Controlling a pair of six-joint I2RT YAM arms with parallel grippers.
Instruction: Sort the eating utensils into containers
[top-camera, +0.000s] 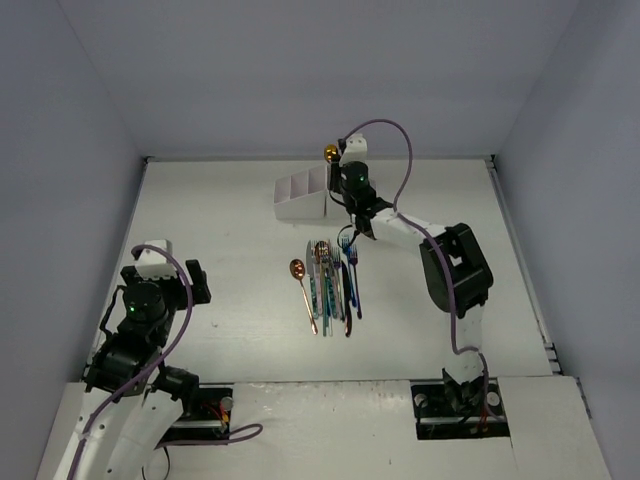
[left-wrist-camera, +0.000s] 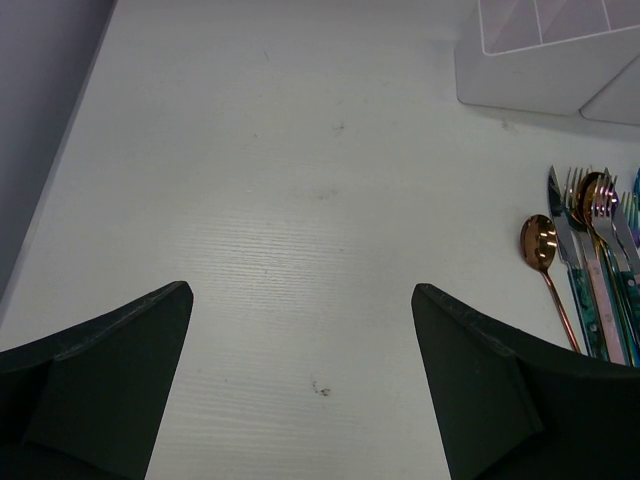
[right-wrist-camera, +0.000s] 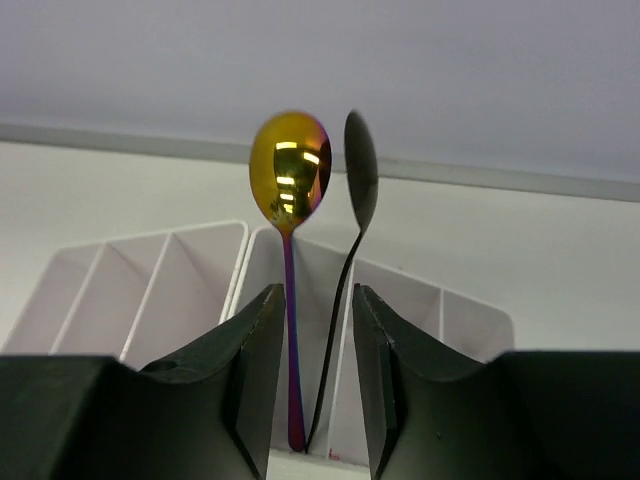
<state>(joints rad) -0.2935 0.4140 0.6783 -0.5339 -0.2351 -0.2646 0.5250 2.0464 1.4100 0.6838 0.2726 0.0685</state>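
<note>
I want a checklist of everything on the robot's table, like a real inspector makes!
Surface: white table, a few small dark marks.
Job's things: white organiser at the far side; gold spoon and black spoon standing in it; other utensils piled mid-table, copper spoon beside them.
Clutter: nothing seen.
Grippers: left gripper open, empty, over the table; right gripper partly open around both spoon handles.
Cables: purple cables loop along both arms.
Surroundings: plain grey walls.

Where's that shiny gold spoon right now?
In the right wrist view, the gold spoon stands upright in the white organiser, beside a black spoon, between the fingers of the right gripper.
</note>
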